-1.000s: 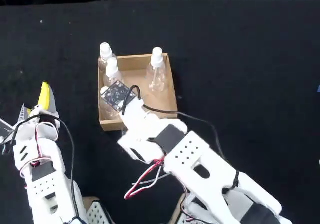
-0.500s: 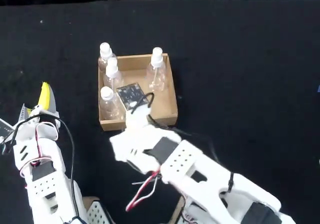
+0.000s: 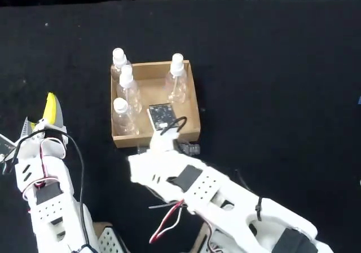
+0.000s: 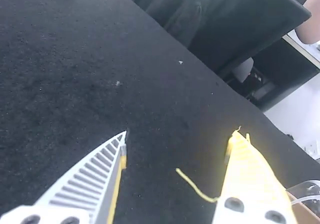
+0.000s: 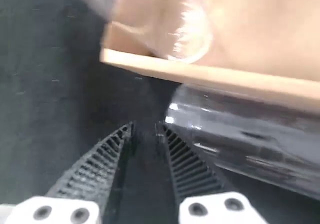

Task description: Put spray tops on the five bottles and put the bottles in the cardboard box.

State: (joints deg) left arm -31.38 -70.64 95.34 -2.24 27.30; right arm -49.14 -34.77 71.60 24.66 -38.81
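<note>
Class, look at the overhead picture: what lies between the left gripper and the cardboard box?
Nothing. In the high view, the black table is bare between the left gripper and the cardboard box.

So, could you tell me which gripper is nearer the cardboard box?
Right. The right gripper is by the near wall of the cardboard box; the left gripper is far off to its side.

Clear glossy plastic bottles [image 3: 177,85], matt cardboard box [image 3: 196,103].
</note>
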